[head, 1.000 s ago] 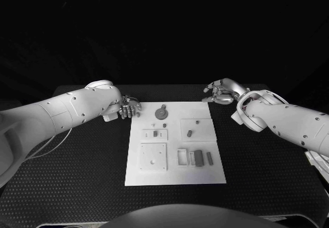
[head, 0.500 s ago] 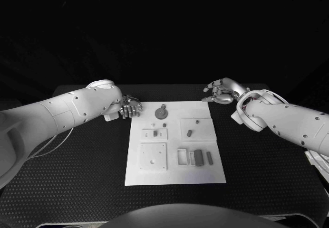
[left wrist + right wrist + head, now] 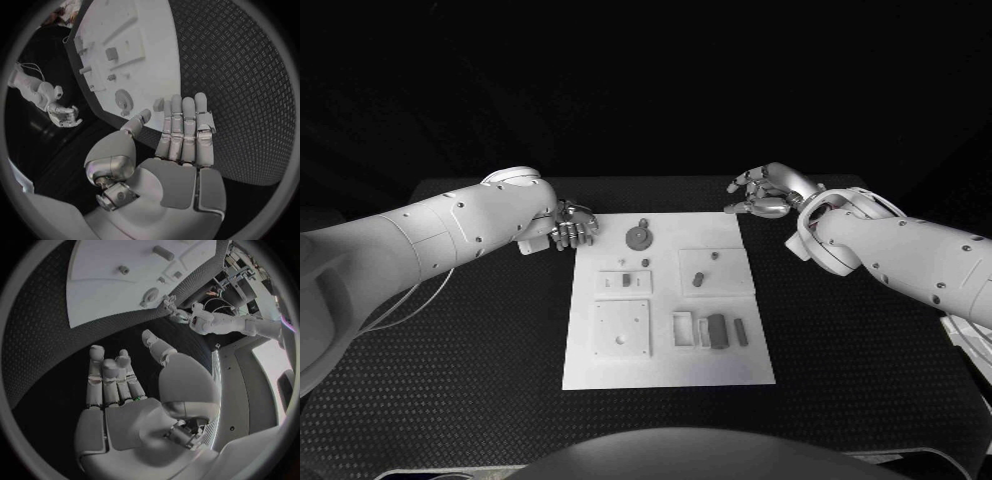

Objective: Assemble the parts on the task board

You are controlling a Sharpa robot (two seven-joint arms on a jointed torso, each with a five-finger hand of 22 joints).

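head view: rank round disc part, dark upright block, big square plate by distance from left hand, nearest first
From the left hand:
1. Round disc part, far end of the task board, just beside the hand.
2. Big square plate, board's near left.
3. Dark upright block, near right.

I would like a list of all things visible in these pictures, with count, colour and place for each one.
table: one, black, under everything.
task board: one, white, middle of the table.
round part: one, grey, far end of the board.
long parts: two, grey, side by side at the board's near right.
left hand: one, silver, open, at the board's far left corner.
right hand: one, silver, open, beyond the board's far right corner.
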